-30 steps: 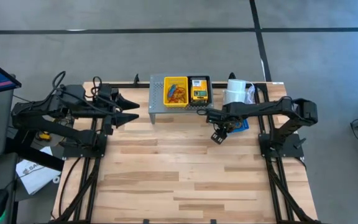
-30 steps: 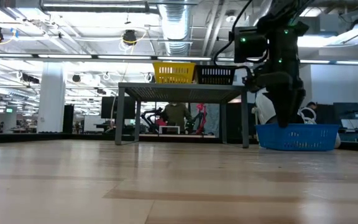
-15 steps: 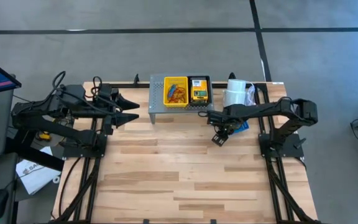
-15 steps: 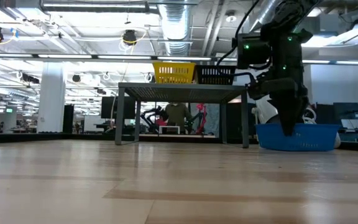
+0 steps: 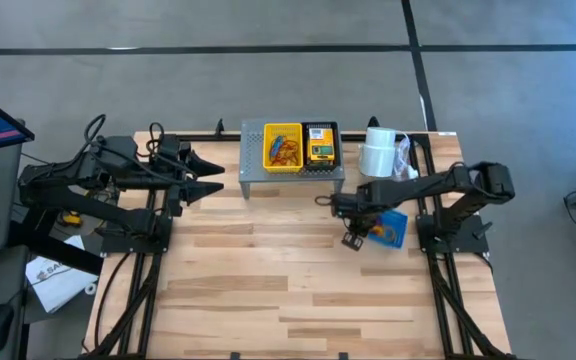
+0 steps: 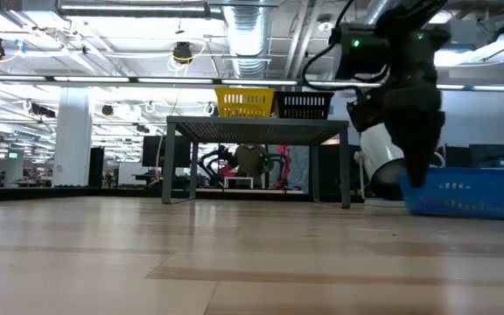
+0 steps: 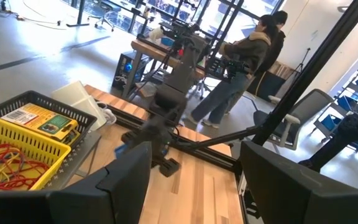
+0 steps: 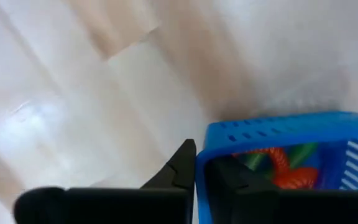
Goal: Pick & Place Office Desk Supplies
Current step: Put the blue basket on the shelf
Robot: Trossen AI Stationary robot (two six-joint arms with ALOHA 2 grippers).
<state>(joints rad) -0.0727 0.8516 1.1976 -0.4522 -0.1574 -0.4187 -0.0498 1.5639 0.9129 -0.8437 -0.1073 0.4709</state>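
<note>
Blue basket (image 5: 390, 225) sits on the counter (image 5: 268, 280) near its right side, in front of the white paper roll (image 5: 376, 151); red and green loops (image 8: 284, 163) lie inside. Right gripper (image 8: 196, 171) is clamped on the basket's left wall, one finger inside, one outside. Yellow basket (image 5: 282, 146) with loops and black basket (image 5: 320, 145) with crayon boxes (image 5: 319, 151) stand on the grey shelf (image 5: 255, 160). Left gripper (image 5: 211, 175) waits with fingers apart near the counter's left rear edge. Judgement: the basket is being moved by its wall; keep it level and move slowly so the thin plastic wall does not slip or spill loops.
</note>
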